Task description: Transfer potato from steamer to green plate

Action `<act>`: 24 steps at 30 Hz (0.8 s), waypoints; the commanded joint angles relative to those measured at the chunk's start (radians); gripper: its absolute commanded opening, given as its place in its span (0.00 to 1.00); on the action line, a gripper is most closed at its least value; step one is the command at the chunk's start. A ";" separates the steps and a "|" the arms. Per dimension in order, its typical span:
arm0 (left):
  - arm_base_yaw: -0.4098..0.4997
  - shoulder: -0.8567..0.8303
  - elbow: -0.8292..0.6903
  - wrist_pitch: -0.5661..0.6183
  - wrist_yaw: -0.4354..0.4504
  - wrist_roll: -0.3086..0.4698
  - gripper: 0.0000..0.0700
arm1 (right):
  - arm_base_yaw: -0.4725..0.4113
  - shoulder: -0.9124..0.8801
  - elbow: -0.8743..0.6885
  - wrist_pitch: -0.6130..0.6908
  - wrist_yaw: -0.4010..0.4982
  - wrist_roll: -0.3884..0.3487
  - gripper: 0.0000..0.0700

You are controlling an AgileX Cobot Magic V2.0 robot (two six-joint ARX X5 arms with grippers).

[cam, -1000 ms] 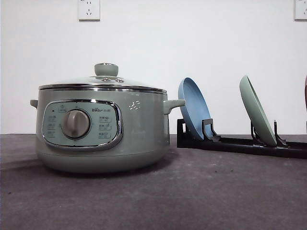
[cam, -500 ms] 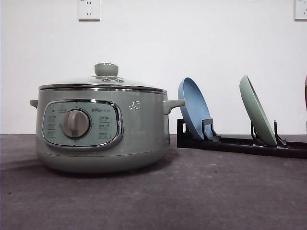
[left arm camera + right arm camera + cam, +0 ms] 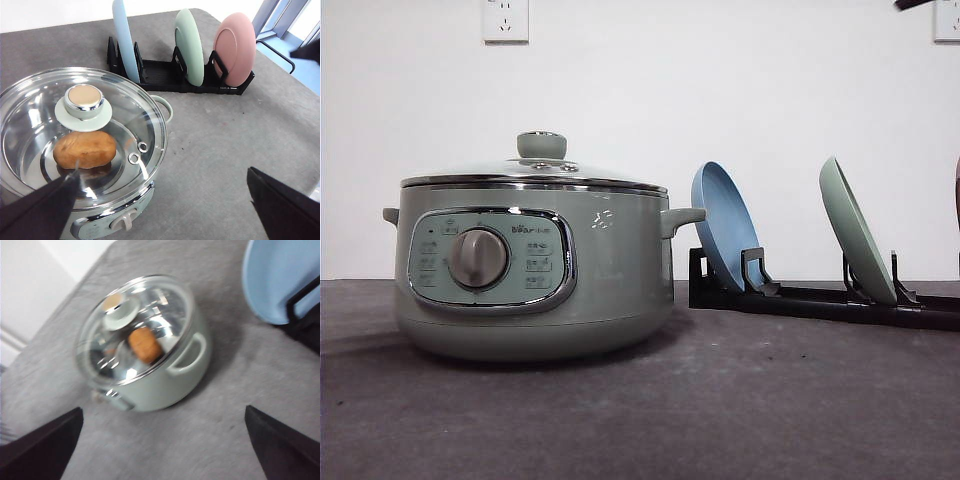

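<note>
The sage-green steamer (image 3: 610, 270) stands on the left of the table with its glass lid (image 3: 142, 117) shut. Through the lid the orange-brown potato (image 3: 85, 149) lies inside, beside the green knob (image 3: 82, 102). Upright in a black rack (image 3: 820, 298) stands the green plate (image 3: 855, 230), to the right of a blue plate (image 3: 725, 225). My left gripper (image 3: 162, 174) hovers open above the steamer's near side. My right gripper (image 3: 163, 410) is open too, high above the table, in a blurred view of the steamer (image 3: 165, 390) and potato (image 3: 145, 345).
The rack also holds a pink plate (image 3: 232, 47) beyond the green plate (image 3: 190, 47). Dark grey table (image 3: 770, 400) lies bare in front of the rack and right of the steamer. A dark bit of arm (image 3: 910, 4) shows in the front view's top right corner.
A dark bit of arm has come into the top right corner of the front view. Steamer, lid and plates have not moved.
</note>
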 commanded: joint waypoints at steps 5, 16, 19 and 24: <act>-0.004 0.007 0.023 0.009 0.007 0.004 1.00 | 0.002 0.193 0.144 0.012 0.108 0.014 0.93; -0.004 0.007 0.023 0.008 0.007 0.004 1.00 | -0.073 0.529 0.362 0.046 0.202 0.017 0.93; -0.004 0.007 0.023 0.007 0.007 0.004 1.00 | -0.096 0.599 0.385 0.091 0.202 0.026 0.83; -0.004 0.007 0.023 -0.010 0.007 0.005 1.00 | -0.129 0.676 0.389 0.171 0.202 0.049 0.78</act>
